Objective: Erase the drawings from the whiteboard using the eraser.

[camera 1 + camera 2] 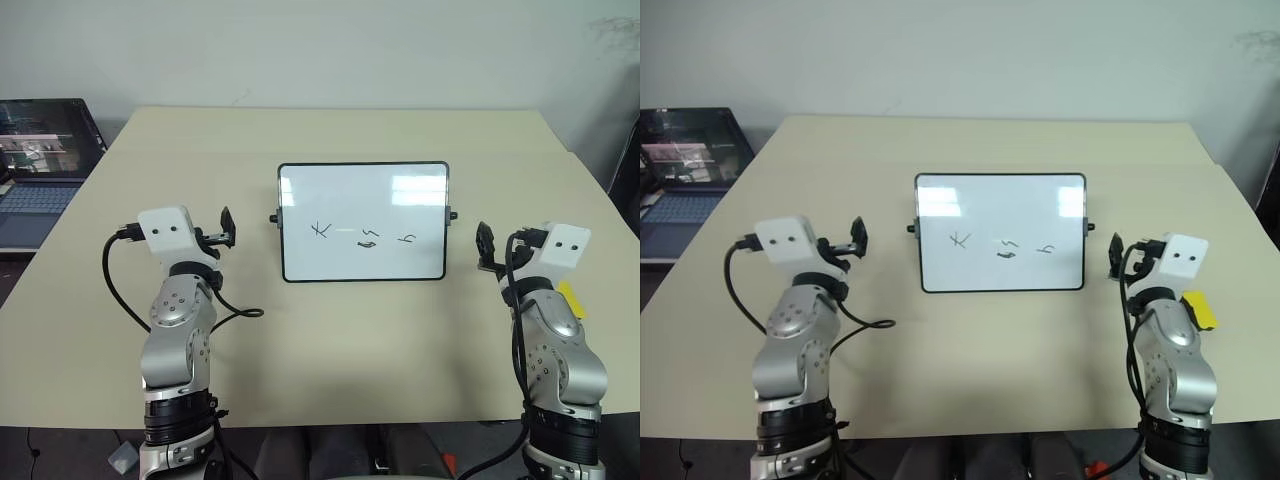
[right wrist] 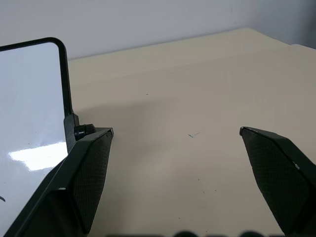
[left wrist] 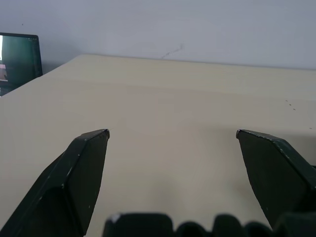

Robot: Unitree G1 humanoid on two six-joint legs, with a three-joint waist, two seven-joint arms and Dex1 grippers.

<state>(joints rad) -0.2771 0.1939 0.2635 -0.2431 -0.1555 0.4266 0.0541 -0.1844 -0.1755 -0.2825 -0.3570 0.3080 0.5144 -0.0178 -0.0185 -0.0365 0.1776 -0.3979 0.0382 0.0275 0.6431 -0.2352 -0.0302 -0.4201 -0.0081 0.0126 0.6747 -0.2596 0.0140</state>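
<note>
The whiteboard (image 1: 363,222) lies in the middle of the beige table, black-framed, with three small black drawings (image 1: 364,237) in a row across its lower half. The yellow eraser (image 1: 1198,309) rests on the table at the right, partly hidden behind my right arm. My left gripper (image 1: 227,228) hovers left of the board, open and empty, its fingers (image 3: 81,168) wide apart. My right gripper (image 1: 485,246) hovers just right of the board, also open and empty, with the board's corner (image 2: 29,98) beside its fingers (image 2: 84,173).
A laptop (image 1: 40,160) with a lit screen sits off the table's far left corner. The table (image 1: 330,340) has bare surface in front of the board and behind it. A white wall stands behind the table.
</note>
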